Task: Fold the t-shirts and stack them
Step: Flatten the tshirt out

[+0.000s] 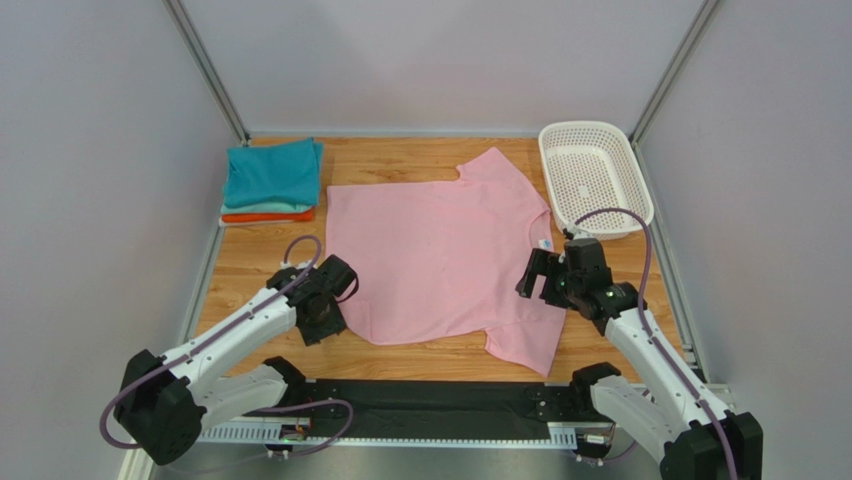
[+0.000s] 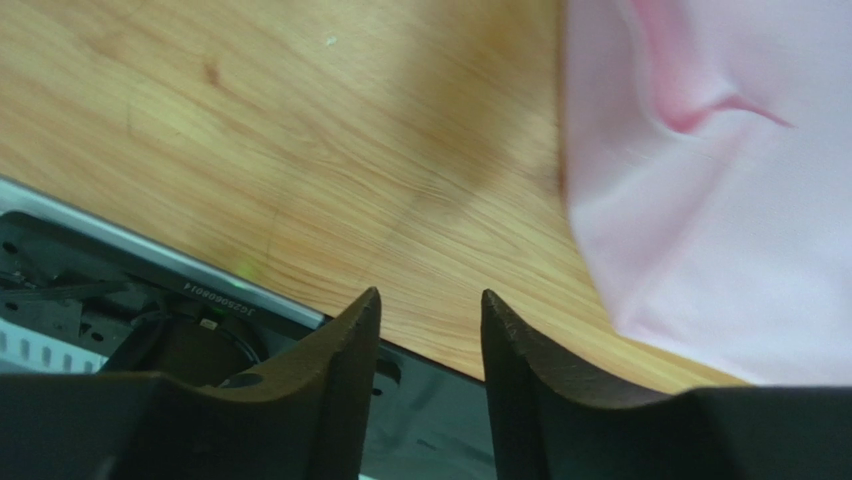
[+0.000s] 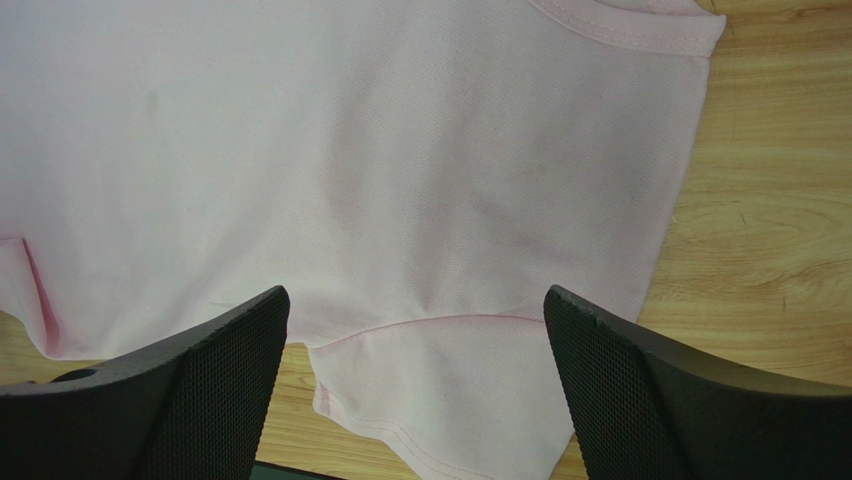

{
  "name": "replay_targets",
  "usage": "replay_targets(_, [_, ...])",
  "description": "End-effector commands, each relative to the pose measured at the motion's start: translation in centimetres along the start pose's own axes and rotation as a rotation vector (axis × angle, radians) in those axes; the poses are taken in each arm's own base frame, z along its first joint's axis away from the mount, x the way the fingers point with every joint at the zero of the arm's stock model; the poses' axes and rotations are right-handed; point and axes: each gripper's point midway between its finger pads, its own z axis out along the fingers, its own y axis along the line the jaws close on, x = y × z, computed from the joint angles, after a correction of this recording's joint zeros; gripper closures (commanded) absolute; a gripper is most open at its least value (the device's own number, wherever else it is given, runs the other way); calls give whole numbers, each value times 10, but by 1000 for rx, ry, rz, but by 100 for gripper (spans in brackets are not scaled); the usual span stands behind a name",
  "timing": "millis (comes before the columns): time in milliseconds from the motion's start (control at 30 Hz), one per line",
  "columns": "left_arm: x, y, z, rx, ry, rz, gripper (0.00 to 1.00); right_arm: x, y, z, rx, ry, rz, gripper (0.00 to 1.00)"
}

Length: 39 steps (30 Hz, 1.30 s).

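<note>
Fingers (image 2: 345,350) of the left gripper (image 1: 338,280) parted over bare wood, nothing between them, just beside the hem corner of the pink t-shirt (image 1: 440,260). Far left, at the back: a folded stack (image 1: 270,185), teal over pale mint over orange. Mid-table: the pink tee spread flat, neck toward the right, not yet folded. Right gripper (image 1: 532,275) spread wide above the collar end, holding nothing. Behind it, at the right back, a white basket (image 1: 595,175). Apparently the flattening before a first fold. Next, probably: pinch one long edge at hem and shoulder, lift both ends together, lay across, keeping both layers caught. Smooth wooden tabletop (image 1: 400,160), pale grey walls (image 1: 430,60) on three sides, metal posts (image 1: 205,70) at the back corners.
</note>
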Motion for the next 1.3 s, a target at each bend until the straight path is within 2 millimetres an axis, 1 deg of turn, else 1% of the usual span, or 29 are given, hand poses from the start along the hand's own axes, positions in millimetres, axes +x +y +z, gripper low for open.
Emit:
replay_targets(0, [-30, -39, -33, 169, -85, 5, 46, -7, 6, 0, -29, -29, -10, 0])
replay_targets(33, [-34, -44, -37, 184, -94, 17, 41, -8, 6, 0, -30, -34, -9, 0])
replay_targets(67, [-39, -52, -40, 201, -107, 23, 40, -7, 6, 0, -29, -33, -10, 0])
replay_targets(167, [-50, -75, -45, 214, -105, 75, 39, -8, 4, 0, -21, -35, -7, 0])
replay_targets(200, [-53, -85, -43, 200, -91, 92, 39, -8, 4, -1, -21, -37, -9, 0])
replay_targets(233, [-55, -90, -41, 193, -86, 121, 39, -9, 4, -1, -20, -38, -9, 0])
replay_targets(267, [-58, -99, -36, 167, -74, 133, 40, -8, 4, 0, -19, -36, -9, 0])
replay_targets(333, [-58, -106, -29, 141, -59, 160, 39, -8, 4, 0, -19, -36, -7, 0])
replay_targets(367, [-58, -110, -21, 118, -48, 171, 39, -8, 4, 0, -19, -36, -7, 0])
replay_targets(533, [-53, -122, 4, 80, -8, 208, 41, -7, 4, 0, -21, -32, -6, 0])
replay_targets(567, [-51, -123, 10, 65, 3, 217, 41, -7, 4, 0, -20, -31, -5, 0])
replay_targets(667, [-50, -128, 18, 60, 8, 223, 45, -7, 4, 0, -22, -33, -7, 0])
replay_targets(800, [-46, -124, 34, 12, 26, 233, 49, -6, 4, 0, -22, -29, -5, 0])
replay_targets(833, [-45, -124, 36, 5, 28, 235, 52, -7, 5, 0, -26, -31, -7, 0])
replay_targets(900, [-43, -123, 42, -13, 41, 239, 54, -6, 5, -1, -29, -28, -7, 0])
replay_targets(967, [-41, -122, 46, -28, 52, 243, 59, -7, 6, -1, -32, -33, -6, 0])
replay_targets(1000, [-39, -122, 46, -27, 58, 245, 64, -6, 5, -1, -30, -30, -6, 0])
replay_targets(1033, [-37, -122, 47, -24, 68, 242, 74, -6, 5, -1, -29, -33, -3, 0])
replay_targets(1100, [-35, -118, 44, -16, 70, 238, 83, -6, 5, -1, -31, -32, -4, 0])
replay_targets(1167, [-33, -111, 38, -8, 65, 224, 87, -6, 5, -1, -30, -30, -4, 0])
replay_targets(1267, [-30, -96, 30, -13, 54, 199, 88, -5, 6, 0, -32, -29, -7, 0])
